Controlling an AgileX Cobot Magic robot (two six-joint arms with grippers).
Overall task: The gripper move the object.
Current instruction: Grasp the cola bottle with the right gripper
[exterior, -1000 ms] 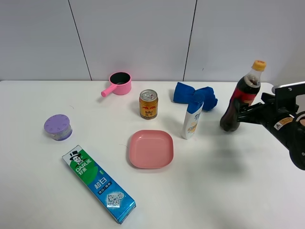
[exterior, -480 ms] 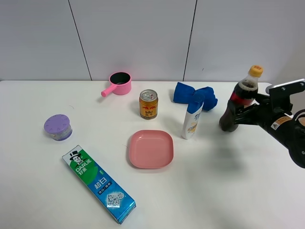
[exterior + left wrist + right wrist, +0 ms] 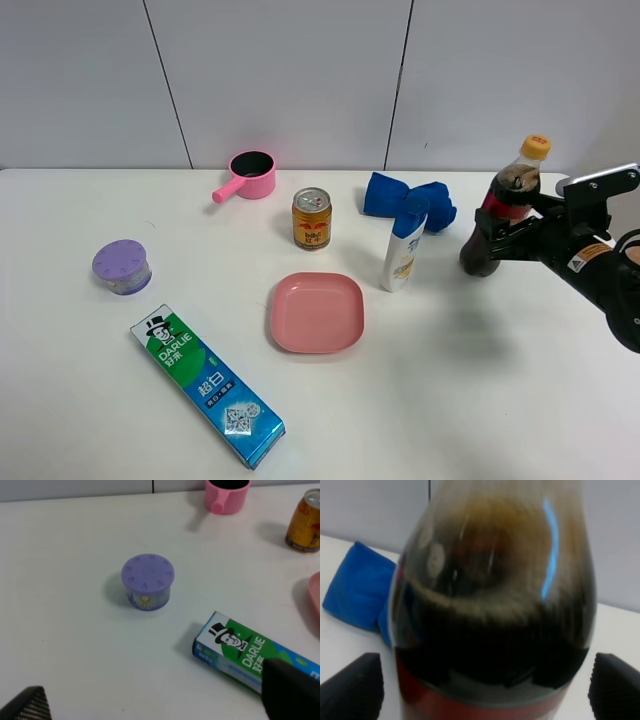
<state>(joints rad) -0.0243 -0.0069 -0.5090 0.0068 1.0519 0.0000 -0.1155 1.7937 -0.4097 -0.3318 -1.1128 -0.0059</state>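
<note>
Two grippers are pictured over a white table (image 3: 450, 400). The left gripper (image 3: 160, 697) is shown spread wide and empty, with a purple tub (image 3: 148, 581) ahead of its fingers and a toothpaste box (image 3: 240, 652) beside one fingertip. Further right, the cola bottle (image 3: 508, 188) is clasped between the fingers (image 3: 355, 687) of the right gripper (image 3: 505, 238), its yellow cap (image 3: 537, 147) tipped back toward the wrist. Over the past second the cap is seen to have dropped slightly while the base has barely shifted; the move, it is judged, is only just being begun.
</note>
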